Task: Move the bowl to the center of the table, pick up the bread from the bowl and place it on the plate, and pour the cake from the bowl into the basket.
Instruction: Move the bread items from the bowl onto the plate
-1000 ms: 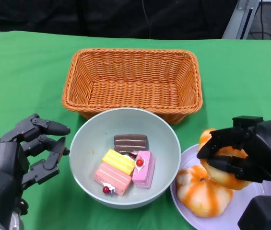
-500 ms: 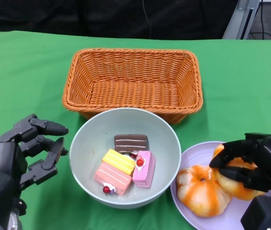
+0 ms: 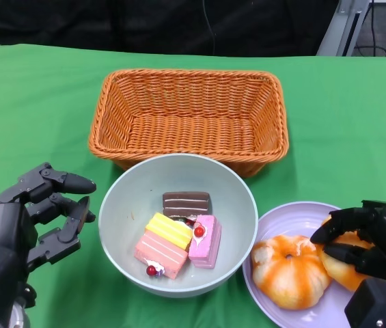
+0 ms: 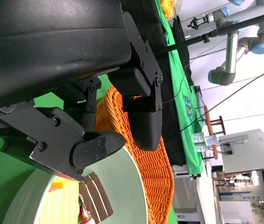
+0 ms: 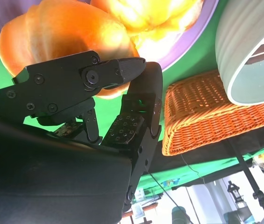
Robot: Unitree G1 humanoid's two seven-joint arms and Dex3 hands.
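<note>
Gripping one bread roll (image 3: 346,263) on the purple plate (image 3: 295,217), the right hand (image 3: 356,240) has its black fingers (image 3: 333,229) curled over the roll's top, and the right wrist view shows the fingers pressed against its orange crust. Whether the roll already rests its full weight on the plate is hard to judge from either view, since the hand covers much of it. A second bread roll (image 3: 288,270) lies on the same plate, just beside the held one and nearer the bowl.

At the near left, the left hand (image 3: 39,212) hovers above the green tablecloth (image 3: 35,109) with its fingers spread apart and nothing between them; its fingertips (image 3: 83,205) point toward the bowl's side without touching it.

Between the two hands stands the pale green bowl (image 3: 240,205), upright, close to the plate's edge. Inside it lie cake pieces: a yellow slice (image 3: 167,230), a pink slice (image 3: 205,240) with a red cherry, another pink slice under the yellow one, and a brown chocolate slice (image 3: 186,203) toward the far side.

Beyond the bowl sits the orange wicker basket (image 3: 189,85), its near wall just behind the bowl's far rim.
</note>
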